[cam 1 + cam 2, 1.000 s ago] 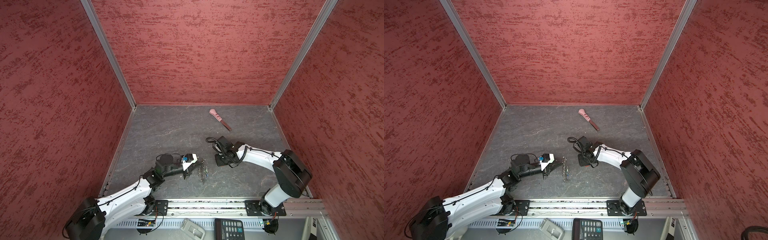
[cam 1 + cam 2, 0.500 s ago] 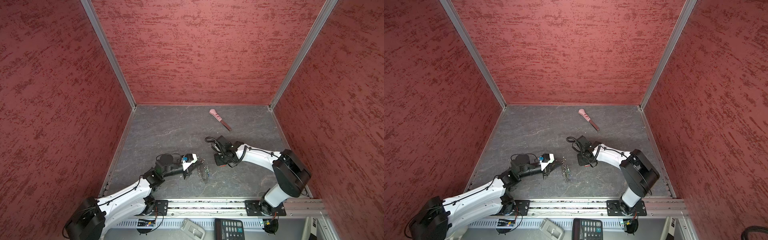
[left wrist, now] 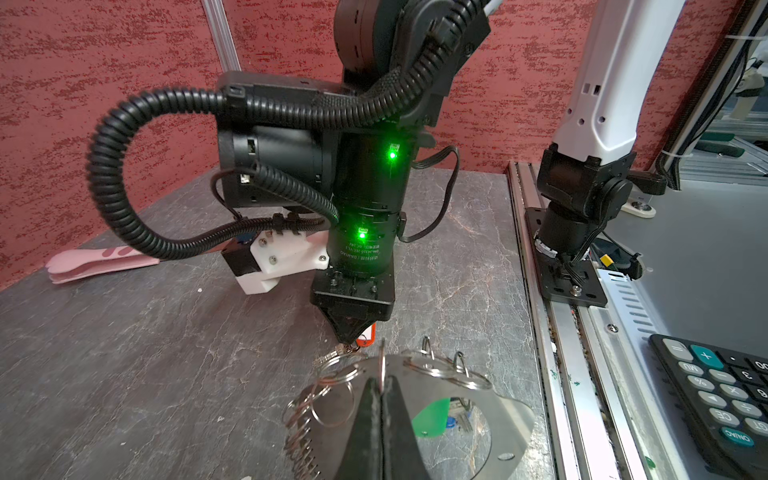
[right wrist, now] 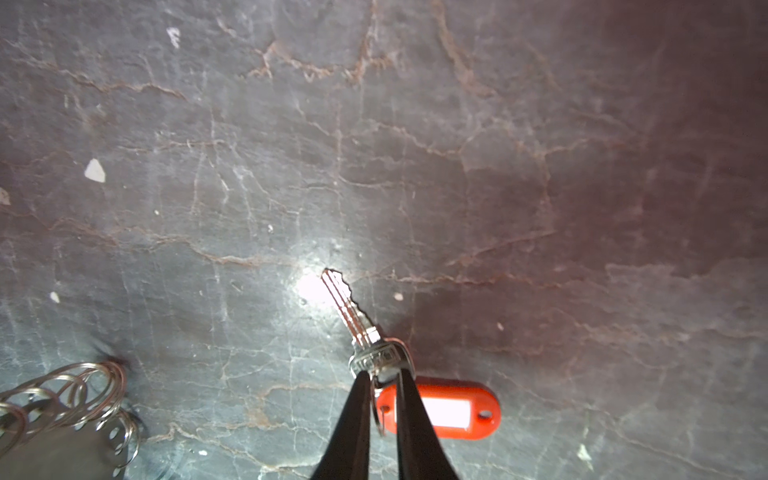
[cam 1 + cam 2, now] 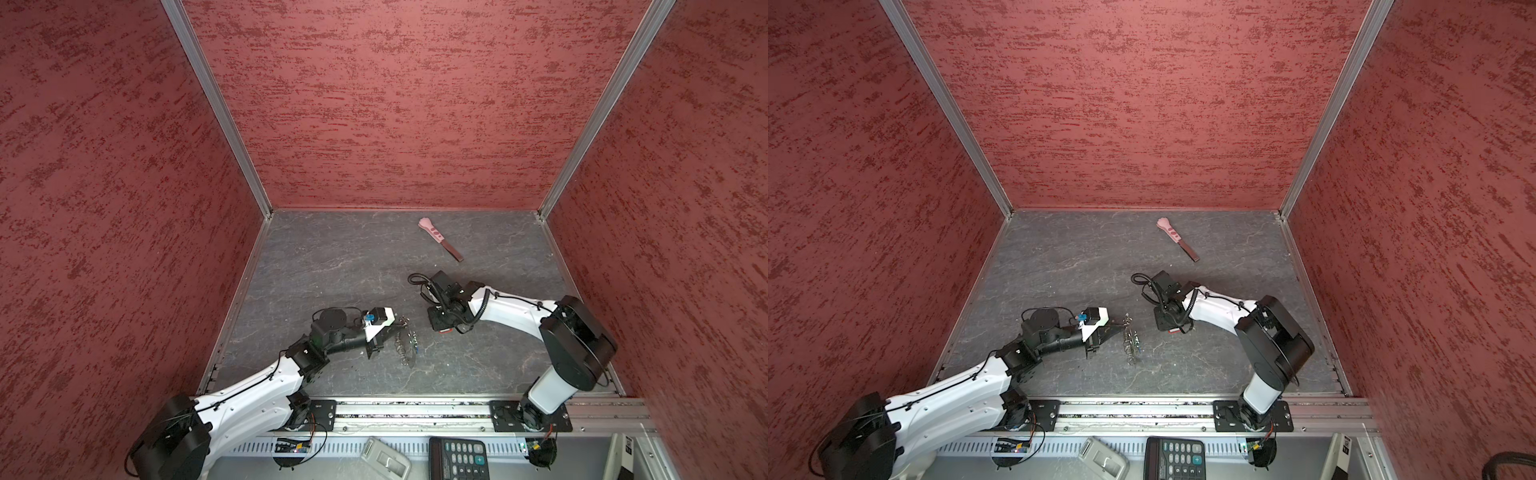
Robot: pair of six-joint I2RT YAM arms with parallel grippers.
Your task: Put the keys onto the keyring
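Observation:
The keyring (image 5: 409,343) (image 5: 1132,343) is a silver metal plate (image 3: 515,419) with several split rings (image 4: 79,386). My left gripper (image 5: 397,328) (image 3: 382,384) is shut on one upright ring of it. A green tag (image 3: 432,415) and a bit of blue (image 3: 451,423) show at the plate. One key (image 4: 349,311) with a red tag (image 4: 444,409) (image 3: 368,336) lies on the floor. My right gripper (image 4: 383,374) (image 5: 442,326) points straight down. Its narrow jaws straddle the head and ring of that key.
A pink-handled tool (image 5: 440,239) (image 5: 1177,241) lies near the back wall. Red walls enclose the grey stone-look floor (image 5: 353,257) on three sides. An aluminium rail (image 5: 415,409) runs along the front, with a calculator (image 5: 457,459) beyond it.
Both arms have barely moved. The keyring has swung slightly in the left gripper's hold, and the right gripper stays at the red-tagged key.

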